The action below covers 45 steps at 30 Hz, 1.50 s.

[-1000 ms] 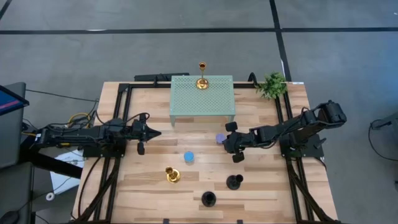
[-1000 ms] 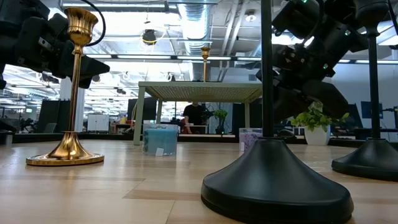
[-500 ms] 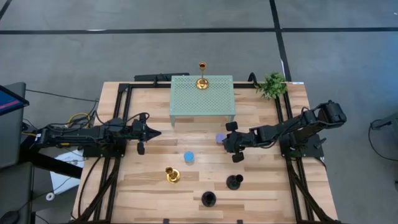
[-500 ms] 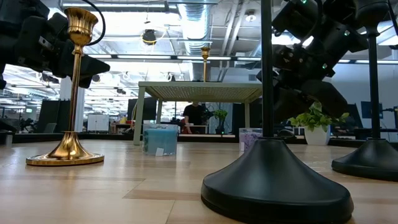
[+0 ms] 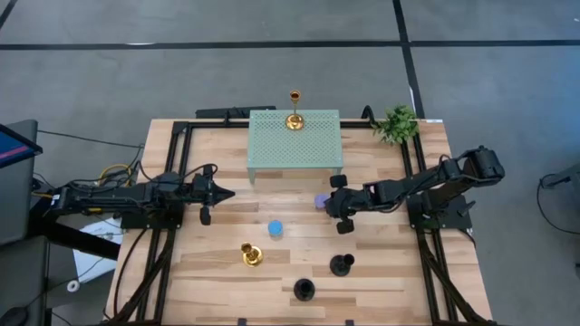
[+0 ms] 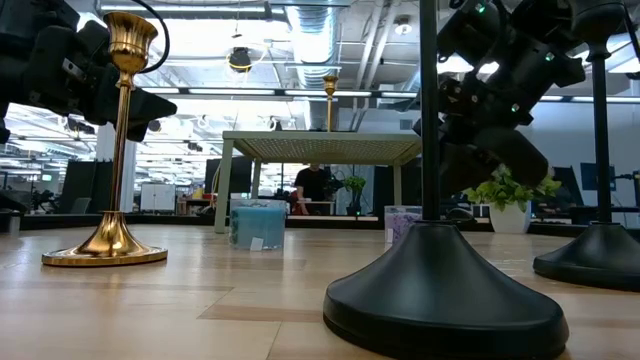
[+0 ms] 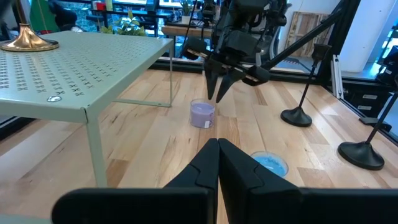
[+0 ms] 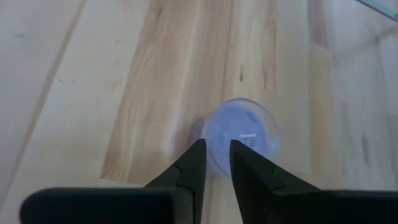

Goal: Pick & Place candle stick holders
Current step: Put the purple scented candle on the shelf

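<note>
The right gripper is hovering over the purple holder, jaws slightly parted, lining up to grab it. The left gripper is waiting at the table's left, jaws closed.

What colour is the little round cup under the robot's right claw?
Purple. The purple holder shows best in the right wrist view, just below the right gripper.

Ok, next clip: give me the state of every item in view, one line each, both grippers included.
Left gripper: jaws shut, empty, waiting at the table's left side.
Right gripper: jaws slightly apart, above the purple holder, not holding it.
Purple holder: upright on the table.
Blue holder: upright on the table.
Gold holder on the stand: upright.
Gold holder on the table: upright.
Two black holders: upright.
</note>
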Available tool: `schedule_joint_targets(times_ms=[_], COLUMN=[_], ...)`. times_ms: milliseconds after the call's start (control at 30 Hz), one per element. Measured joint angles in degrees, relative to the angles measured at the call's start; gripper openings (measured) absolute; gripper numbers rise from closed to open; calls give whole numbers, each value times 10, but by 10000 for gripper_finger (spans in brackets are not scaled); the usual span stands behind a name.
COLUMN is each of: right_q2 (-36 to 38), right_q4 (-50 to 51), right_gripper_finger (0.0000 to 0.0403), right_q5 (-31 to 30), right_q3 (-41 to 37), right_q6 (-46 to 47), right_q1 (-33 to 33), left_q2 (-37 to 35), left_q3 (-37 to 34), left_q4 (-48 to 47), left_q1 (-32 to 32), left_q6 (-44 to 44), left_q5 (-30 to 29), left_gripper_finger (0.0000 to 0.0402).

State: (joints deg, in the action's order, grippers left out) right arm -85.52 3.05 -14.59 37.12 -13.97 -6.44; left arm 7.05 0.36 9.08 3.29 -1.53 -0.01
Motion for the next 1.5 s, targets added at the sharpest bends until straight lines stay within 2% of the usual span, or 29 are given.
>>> schedule_joint_targets(times_ms=[133, 600, 967, 1067, 1200, 1400, 1500], right_q2=[0, -2, -45, -42, -40, -40, -29], right_q4=[0, -1, -33, -33, -35, -29, 22], right_gripper_finger=[64, 64, 63, 48, 8, 3, 2], right_q5=[30, 26, 22, 25, 20, 5, 9], right_q3=[0, 0, 2, 1, 1, 2, 23], right_q6=[-5, -8, -5, -10, -19, -26, -26], right_q1=[6, 10, 12, 12, 12, 12, 12], left_q2=[0, 0, 2, 2, 2, 2, 2], left_q3=[0, 0, 0, 0, 0, 0, 0], left_q4=[0, 0, 1, 1, 1, 0, 0], left_q1=[0, 0, 0, 0, 0, 0, 0], left_q6=[0, 0, 0, 0, 0, 0, 0], left_q5=[0, 0, 0, 0, 0, 0, 0], left_gripper_finger=[8, 8, 8, 8, 8, 8, 8])
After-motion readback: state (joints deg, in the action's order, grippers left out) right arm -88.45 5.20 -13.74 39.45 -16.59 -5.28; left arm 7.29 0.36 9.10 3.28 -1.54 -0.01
